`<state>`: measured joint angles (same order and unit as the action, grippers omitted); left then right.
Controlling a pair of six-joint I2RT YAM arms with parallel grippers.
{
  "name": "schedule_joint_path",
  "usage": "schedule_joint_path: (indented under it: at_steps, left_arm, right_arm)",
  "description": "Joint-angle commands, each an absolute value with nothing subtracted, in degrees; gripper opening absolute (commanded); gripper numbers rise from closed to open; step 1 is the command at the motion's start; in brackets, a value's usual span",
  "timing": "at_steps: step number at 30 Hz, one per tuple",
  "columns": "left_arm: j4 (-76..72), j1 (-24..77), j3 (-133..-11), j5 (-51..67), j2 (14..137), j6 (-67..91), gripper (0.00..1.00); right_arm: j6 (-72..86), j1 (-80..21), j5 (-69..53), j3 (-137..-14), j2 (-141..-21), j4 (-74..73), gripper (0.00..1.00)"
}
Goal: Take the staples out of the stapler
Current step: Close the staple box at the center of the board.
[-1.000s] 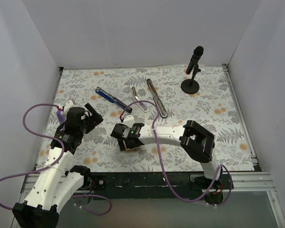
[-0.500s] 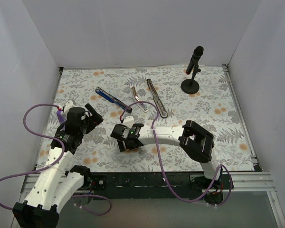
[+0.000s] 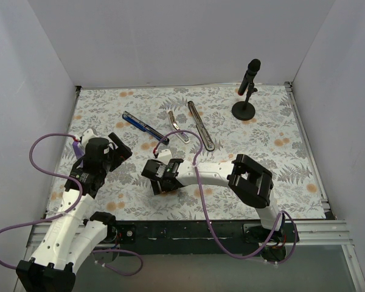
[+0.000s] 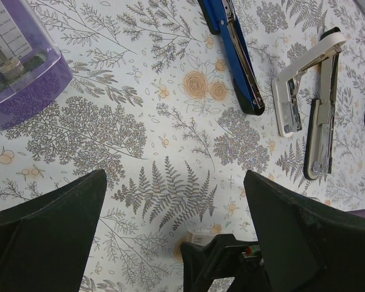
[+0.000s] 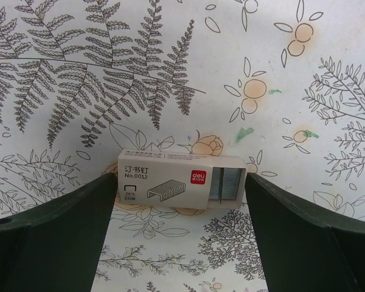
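Three staplers lie side by side at the back middle of the table: a blue-and-black one, a white-and-silver one and a black-and-silver one. The left wrist view shows all three; whether staples sit in them I cannot tell. My right gripper is low over the table, open, its fingers flanking a small white staple box close to both ends. The box's drawer is partly out and shows silver staples. My left gripper hangs open and empty over the mat.
A purple block stands at the left next to my left arm. A black microphone on a round stand is at the back right. White walls close in the flowered mat on three sides.
Almost nothing has moved. The right arm's elbow has shifted a touch to the left, and its gripper stays over the staple box.
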<state>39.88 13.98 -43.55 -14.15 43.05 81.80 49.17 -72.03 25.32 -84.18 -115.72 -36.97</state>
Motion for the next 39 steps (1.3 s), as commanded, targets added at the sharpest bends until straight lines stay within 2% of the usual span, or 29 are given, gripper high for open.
schedule_joint_path:
  at_steps: [1, 14, 23, 28, 30, 31, 32, 35, 39]
  left_arm:
    - [39.46, 13.80, -43.07, -14.77, 41.84, 81.38, 0.98]
    - [39.11, 13.71, -43.07, -14.59, 41.92, 81.39, 0.98]
    - [39.20, 13.71, -42.98, -14.76, 42.01, 81.47, 0.98]
    - [39.11, 13.71, -43.07, -14.59, 42.10, 81.30, 0.98]
    - [38.94, 13.80, -43.07, -14.33, 41.92, 81.21, 0.98]
    - [38.85, 13.71, -43.24, -13.63, 41.75, 80.86, 0.98]
    - [38.85, 13.71, -43.94, -13.19, 41.66, 80.69, 0.98]
    - [39.72, 13.71, -46.48, -10.99, 41.05, 80.25, 0.98]
    - [38.59, 13.71, -53.94, -4.06, 41.04, 79.19, 0.98]
  right_arm:
    - [48.96, -72.16, 26.10, -85.52, -117.07, -36.56, 0.93]
    - [47.02, -72.16, 25.66, -84.38, -115.75, -34.72, 0.70]
    - [46.32, -72.16, 25.49, -83.85, -115.58, -34.10, 0.60]
    - [45.79, -72.16, 25.93, -83.50, -115.23, -33.66, 0.59]
    - [44.92, -72.25, 26.80, -84.02, -115.22, -34.01, 0.72]
    - [44.30, -72.16, 27.50, -84.55, -115.05, -34.54, 0.83]
    - [43.51, -72.25, 28.38, -86.12, -114.87, -35.93, 0.87]
    - [40.79, -72.16, 30.58, -87.54, -111.63, -37.52, 0.95]
    - [36.93, -71.28, 30.23, -83.95, -100.06, -34.57, 0.95]
